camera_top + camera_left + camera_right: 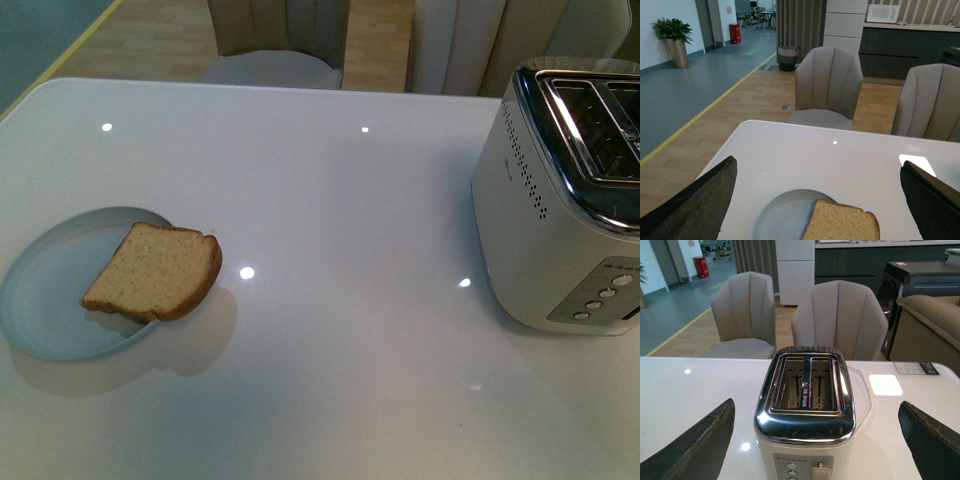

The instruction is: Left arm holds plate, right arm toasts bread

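Bread (152, 270) lies on the plate (50, 290) near the desk's (330, 200) left edge, overhanging its rim — both left gripper (817, 165) and right gripper (816, 405) gape empty, so the left should pinch bare rim clear of the slice.

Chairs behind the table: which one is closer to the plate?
The chair whose pale seat shows at the table's far edge, toward the plate's side. The other chair stands nearer the toaster.
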Available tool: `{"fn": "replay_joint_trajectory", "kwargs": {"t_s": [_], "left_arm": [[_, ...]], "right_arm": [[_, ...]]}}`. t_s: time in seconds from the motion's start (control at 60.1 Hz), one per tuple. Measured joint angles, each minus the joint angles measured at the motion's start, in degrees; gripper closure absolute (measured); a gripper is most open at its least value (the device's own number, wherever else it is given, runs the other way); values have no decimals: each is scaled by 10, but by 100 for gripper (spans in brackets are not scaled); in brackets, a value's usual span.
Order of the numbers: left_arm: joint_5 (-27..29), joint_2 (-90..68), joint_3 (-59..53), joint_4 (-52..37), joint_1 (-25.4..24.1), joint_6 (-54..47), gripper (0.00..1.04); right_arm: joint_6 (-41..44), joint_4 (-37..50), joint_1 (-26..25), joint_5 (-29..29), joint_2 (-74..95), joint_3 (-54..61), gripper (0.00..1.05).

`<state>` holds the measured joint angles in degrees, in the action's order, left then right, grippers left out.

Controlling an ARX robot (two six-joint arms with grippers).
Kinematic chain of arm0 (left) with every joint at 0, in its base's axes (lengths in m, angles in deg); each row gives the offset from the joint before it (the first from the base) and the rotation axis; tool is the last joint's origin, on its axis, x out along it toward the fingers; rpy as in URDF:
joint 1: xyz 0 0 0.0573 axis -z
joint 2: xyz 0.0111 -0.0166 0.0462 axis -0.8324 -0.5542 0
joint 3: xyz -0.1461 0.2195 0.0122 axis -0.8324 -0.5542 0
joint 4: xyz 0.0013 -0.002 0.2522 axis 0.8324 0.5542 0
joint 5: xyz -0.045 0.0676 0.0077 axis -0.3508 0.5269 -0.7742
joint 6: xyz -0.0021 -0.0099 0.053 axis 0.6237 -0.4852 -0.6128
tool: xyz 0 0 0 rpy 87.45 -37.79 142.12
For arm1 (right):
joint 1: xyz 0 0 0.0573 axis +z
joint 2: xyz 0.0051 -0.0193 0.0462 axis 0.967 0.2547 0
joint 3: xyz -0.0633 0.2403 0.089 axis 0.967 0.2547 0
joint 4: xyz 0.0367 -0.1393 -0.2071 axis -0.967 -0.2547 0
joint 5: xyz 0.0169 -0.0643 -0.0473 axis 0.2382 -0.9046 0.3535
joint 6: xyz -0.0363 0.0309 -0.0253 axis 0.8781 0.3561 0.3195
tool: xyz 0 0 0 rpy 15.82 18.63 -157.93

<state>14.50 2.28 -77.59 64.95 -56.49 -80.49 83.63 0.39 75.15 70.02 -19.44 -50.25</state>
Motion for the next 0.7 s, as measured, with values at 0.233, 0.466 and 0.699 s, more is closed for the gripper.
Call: {"fn": "replay_joint_trajectory", "kwargs": {"t_s": [0.233, 0.466, 0.699], "left_arm": [[0, 0, 0, 0, 0, 0, 7], [0, 0, 0, 0, 0, 0, 7], [-190, -133, 73, 206, -43, 288, 7]], "right_arm": [[0, 0, 0, 0, 0, 0, 9], [0, 0, 0, 0, 0, 0, 9], [0, 0, 0, 0, 0, 0, 9]]}}
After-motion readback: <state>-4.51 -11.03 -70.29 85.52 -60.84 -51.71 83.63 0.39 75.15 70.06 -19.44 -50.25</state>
